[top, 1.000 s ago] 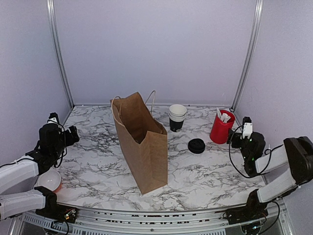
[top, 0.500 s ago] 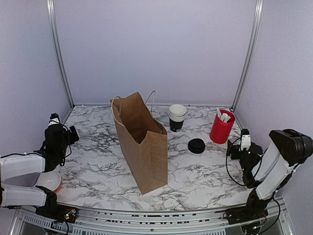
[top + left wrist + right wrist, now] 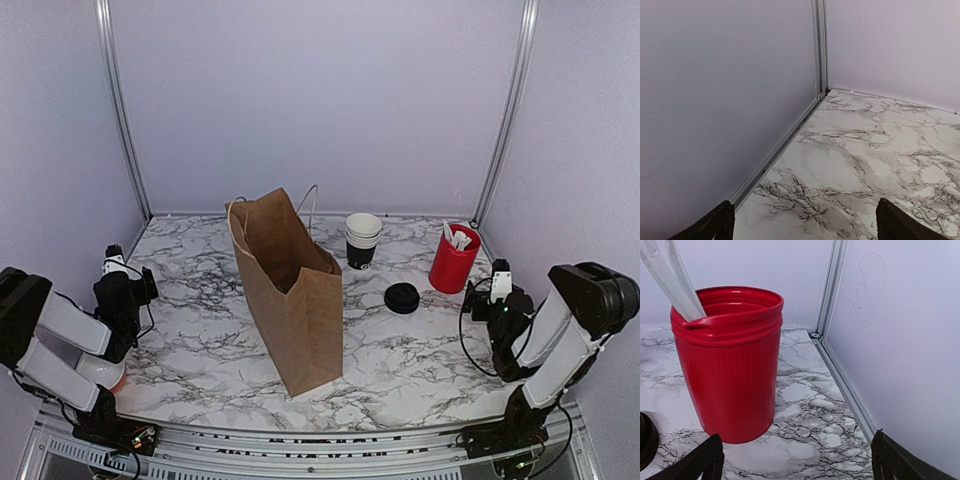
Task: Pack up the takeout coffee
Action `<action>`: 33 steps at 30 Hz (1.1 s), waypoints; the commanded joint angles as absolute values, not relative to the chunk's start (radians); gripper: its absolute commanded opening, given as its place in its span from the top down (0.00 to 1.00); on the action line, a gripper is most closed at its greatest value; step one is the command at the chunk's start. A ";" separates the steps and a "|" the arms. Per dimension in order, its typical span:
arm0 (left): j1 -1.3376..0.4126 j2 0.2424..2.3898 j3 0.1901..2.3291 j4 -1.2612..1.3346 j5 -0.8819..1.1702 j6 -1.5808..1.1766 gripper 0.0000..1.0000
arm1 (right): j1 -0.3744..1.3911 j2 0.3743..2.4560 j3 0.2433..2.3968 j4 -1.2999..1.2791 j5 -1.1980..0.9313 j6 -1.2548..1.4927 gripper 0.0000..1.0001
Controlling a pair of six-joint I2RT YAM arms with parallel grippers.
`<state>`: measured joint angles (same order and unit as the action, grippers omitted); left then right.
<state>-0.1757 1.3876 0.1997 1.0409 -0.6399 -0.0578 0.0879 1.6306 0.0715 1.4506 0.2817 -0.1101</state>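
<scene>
No lidded black cup shows in any view; the takeout coffee is hidden or out of view. A brown paper bag (image 3: 290,290) stands open in the middle of the table. A loose black lid (image 3: 401,298) lies right of it, and its edge shows in the right wrist view (image 3: 645,440). My left gripper (image 3: 142,284) is open and empty at the far left, over bare marble near the wall (image 3: 805,227). My right gripper (image 3: 482,298) is open and empty at the far right, just short of the red cup (image 3: 730,365).
A stack of lidless white-rimmed black cups (image 3: 362,240) stands behind the bag. The red cup of white sachets (image 3: 452,258) stands at the back right. A white bowl-like thing (image 3: 100,368) sits under my left arm. Metal rails (image 3: 845,385) edge the table along the walls.
Both arms have folded back toward their bases. The left gripper dropped slightly lower at the left edge; the right gripper settled near the red cup. Nothing on the table moved.
</scene>
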 commanded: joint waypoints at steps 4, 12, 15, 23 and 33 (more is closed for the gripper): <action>-0.146 1.479 0.178 1.359 -0.536 0.008 0.01 | 0.080 1.609 0.195 1.441 0.344 -0.084 0.00; -0.067 1.528 0.233 1.274 -0.339 -0.021 0.01 | 0.078 1.613 0.201 1.440 0.296 -0.101 0.00; -0.066 1.528 0.229 1.281 -0.346 -0.025 0.01 | 0.077 1.612 0.201 1.440 0.296 -0.102 0.00; -0.065 1.529 0.228 1.281 -0.347 -0.025 0.01 | 0.075 1.612 0.204 1.430 0.291 -0.098 0.00; -0.065 1.529 0.229 1.281 -0.347 -0.025 0.01 | 0.074 1.613 0.206 1.430 0.291 -0.098 0.00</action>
